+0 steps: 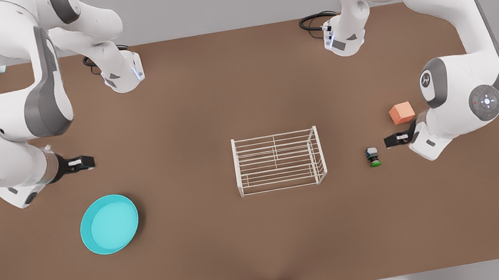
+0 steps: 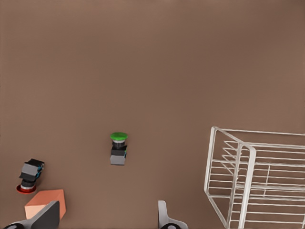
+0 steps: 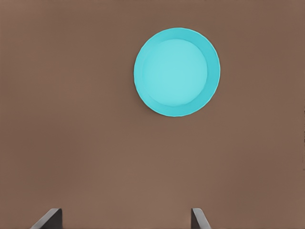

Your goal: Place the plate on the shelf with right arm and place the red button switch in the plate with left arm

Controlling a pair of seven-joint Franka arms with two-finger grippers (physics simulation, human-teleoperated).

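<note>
The round turquoise shallow plate [image 1: 109, 224] with its raised rim lies flat on the brown table [image 1: 205, 102] toward the front view's left, well apart from the low rack of thin white wire bars, the shelf [image 1: 279, 160], which stands near the table's middle with nothing on it. The right gripper [image 1: 84, 162] hangs above the table just beyond the plate, on the front view's left; in the right wrist view its two dark fingertips [image 3: 47, 218] stand wide apart with nothing between them, and the plate [image 3: 177, 72] lies ahead of them, untouched. The left gripper [image 1: 392, 140] hovers on the front view's right, between a salmon-orange cube [image 1: 402, 112] and a small grey switch with a green cap [image 1: 372, 157], which lies on its side between the gripper and the shelf. In the left wrist view the fingers [image 2: 164, 215] are spread and hold nothing; the green-capped switch [image 2: 118, 148] lies ahead, the shelf [image 2: 248, 181] off to one side, and the tiny black-bodied push-button with a round red cap [image 2: 28, 176] rests on the table just beside the orange cube [image 2: 45, 204], close to one fingertip but not touching it.
</note>
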